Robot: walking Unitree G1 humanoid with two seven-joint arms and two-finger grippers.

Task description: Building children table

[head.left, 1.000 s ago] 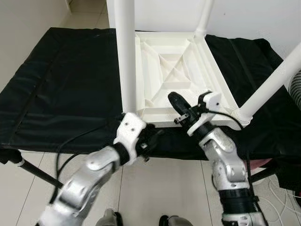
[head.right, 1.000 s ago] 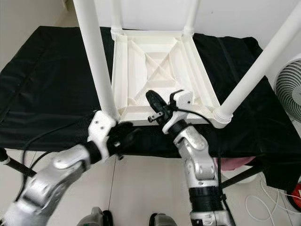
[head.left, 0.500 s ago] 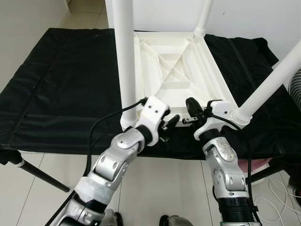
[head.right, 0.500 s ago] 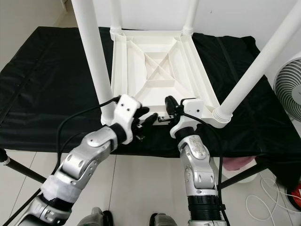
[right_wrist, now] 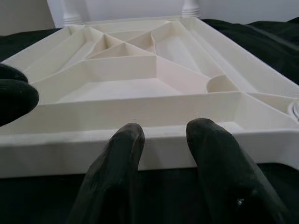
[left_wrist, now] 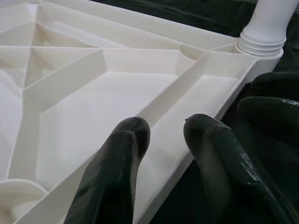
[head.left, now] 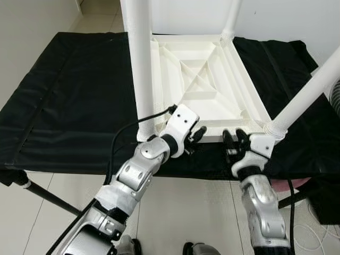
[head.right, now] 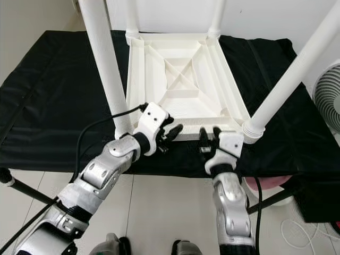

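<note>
A wide black cloth-covered surface (head.left: pixel 69 95) stretches across the space in front of the robot, with pale floor tiles (head.left: pixel 191 212) under its near edge. On the cloth lies the white plastic children's table (head.right: pixel 180 79), upside down, its ribbed underside facing up and its four white legs (head.right: pixel 103 64) standing straight up from the corners. It sits toward the middle-right of the cloth, its near edge close to the cloth's front edge. A white fan (head.right: pixel 326 95) stands off to the robot's right, beyond the cloth.

Both silver arms reach up to the near edge of the overturned table. The left gripper (head.left: pixel 192 137) sits at that near rim, just beside the near-left leg, with a black cable looping off its white wrist housing. From the left wrist camera its two black fingers (left_wrist: pixel 117 177) are parted with a small gap between them, one over the rim and one just outside it; nothing is clamped between them.

The right gripper (head.right: pixel 208 137) points roughly level at the same near rim, a little inboard of the near-right leg socket (head.right: pixel 249 129). In the right wrist view its fingers (right_wrist: pixel 117 163) stand slightly apart right in front of the rim's outer face, grasping nothing, while the other gripper's dark fingertips (right_wrist: pixel 14 93) show at the side.
</note>
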